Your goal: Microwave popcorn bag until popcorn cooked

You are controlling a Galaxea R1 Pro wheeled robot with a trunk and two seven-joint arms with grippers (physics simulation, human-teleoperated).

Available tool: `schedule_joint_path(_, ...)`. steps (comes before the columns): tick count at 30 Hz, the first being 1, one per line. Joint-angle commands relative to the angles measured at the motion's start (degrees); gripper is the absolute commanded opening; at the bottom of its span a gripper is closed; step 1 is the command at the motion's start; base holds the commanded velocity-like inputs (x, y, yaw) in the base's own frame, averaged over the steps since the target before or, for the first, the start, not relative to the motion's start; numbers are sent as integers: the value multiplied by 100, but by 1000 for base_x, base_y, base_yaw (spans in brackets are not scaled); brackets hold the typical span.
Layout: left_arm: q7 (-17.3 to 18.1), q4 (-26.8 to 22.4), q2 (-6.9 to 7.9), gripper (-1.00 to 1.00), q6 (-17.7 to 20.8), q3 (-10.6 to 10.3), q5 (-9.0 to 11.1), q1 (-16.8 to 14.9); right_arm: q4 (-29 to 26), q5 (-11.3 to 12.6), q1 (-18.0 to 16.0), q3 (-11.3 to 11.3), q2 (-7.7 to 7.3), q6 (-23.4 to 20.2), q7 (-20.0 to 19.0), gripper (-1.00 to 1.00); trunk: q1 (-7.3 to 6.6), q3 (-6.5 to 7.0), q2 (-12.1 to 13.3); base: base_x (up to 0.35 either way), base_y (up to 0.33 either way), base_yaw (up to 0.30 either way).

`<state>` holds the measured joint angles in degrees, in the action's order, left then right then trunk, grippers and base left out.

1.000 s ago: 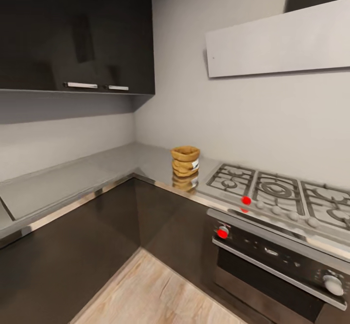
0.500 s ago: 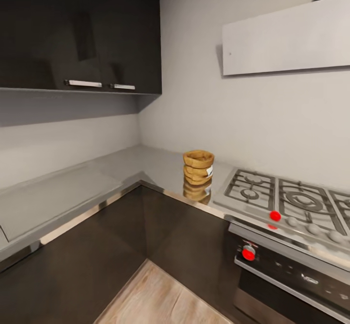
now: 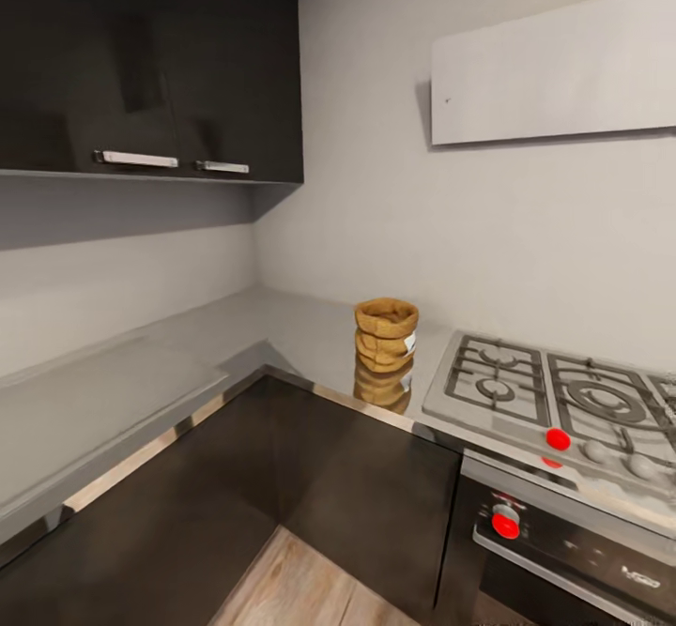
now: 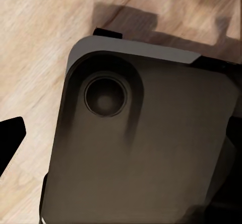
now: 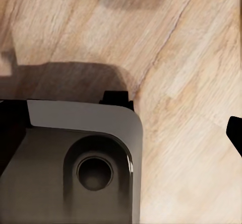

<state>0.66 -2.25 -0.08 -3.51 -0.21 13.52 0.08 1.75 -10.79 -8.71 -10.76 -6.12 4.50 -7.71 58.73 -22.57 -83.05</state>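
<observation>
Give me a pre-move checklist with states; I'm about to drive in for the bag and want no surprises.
1. Popcorn bag upright on countertop: ok.
2. Bag apart from gas hob: ok.
3. Wood floor ahead free of obstacles: ok as far as seen.
4. Microwave located: cannot tell.
5. Grippers open and ready: cannot tell; wrist views look down at the robot base and floor.

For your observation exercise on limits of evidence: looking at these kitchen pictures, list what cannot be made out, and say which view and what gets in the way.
- Popcorn bag, head view: its contents, hidden by the rolled rim; its small white label is too small to read.
- Gas hob, head view: its right part is cut off by the picture edge.
- Oven front, head view: cut off at the bottom edge.
- Left and right tool: whether open or shut; both wrist views look down at the robot's base and the wooden floor.
</observation>
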Motion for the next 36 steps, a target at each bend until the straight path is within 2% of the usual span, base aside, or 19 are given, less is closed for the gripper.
schedule_joint_path(1, 6, -4, 0, 100, -14, -5, 42, 1, 19, -55, -8, -49, -3, 33, -11, 100, 0, -2, -3, 14, 3, -220)
schedule_joint_path(31, 6, -4, 0, 100, -23, 13, 72, 1, 19, -55, -8, -49, -6, 25, -11, 100, 0, 103, -3, 1, 0, -221)
schedule_joint_path(36, 6, -4, 2, 100, -18, 13, 78, 1, 14, -54, -8, -49, -47, 31, -11, 100, 0, 108, -3, 0, 0, -61)
